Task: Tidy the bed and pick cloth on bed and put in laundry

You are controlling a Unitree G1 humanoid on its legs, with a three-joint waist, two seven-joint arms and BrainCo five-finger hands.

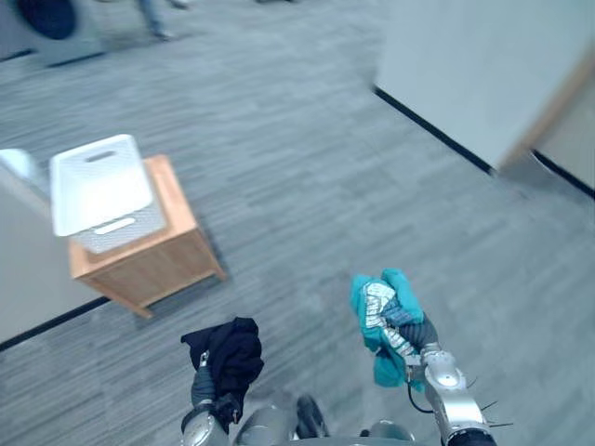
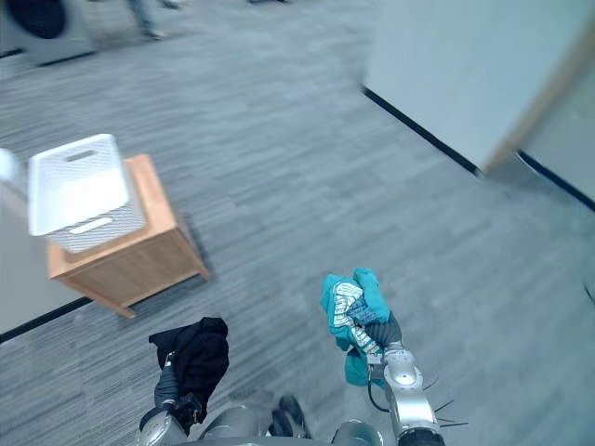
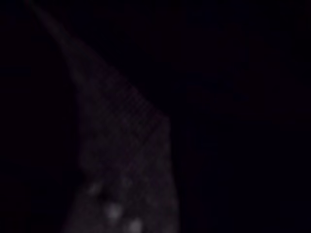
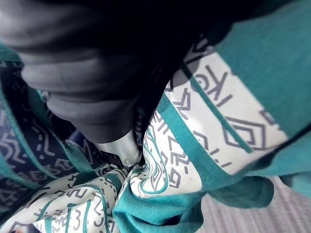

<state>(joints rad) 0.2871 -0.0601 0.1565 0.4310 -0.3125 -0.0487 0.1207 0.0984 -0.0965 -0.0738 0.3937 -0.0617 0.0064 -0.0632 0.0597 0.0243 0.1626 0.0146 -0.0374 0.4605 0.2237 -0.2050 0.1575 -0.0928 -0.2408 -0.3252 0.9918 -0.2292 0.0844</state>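
Left hand (image 1: 201, 398) low at 7 o'clock, black cloth (image 1: 228, 353) draped over it; its grip can't be told under the fabric; right hand (image 1: 412, 334) at 5 o'clock clenched round bunched teal patterned cloth (image 1: 376, 299), bundle's long axis roughly 12-to-6. White laundry basket (image 1: 100, 186) sits on wooden table (image 1: 158, 255), at about 10 o'clock from both hands, well apart; left hand is nearer, so black cloth likely drops first.
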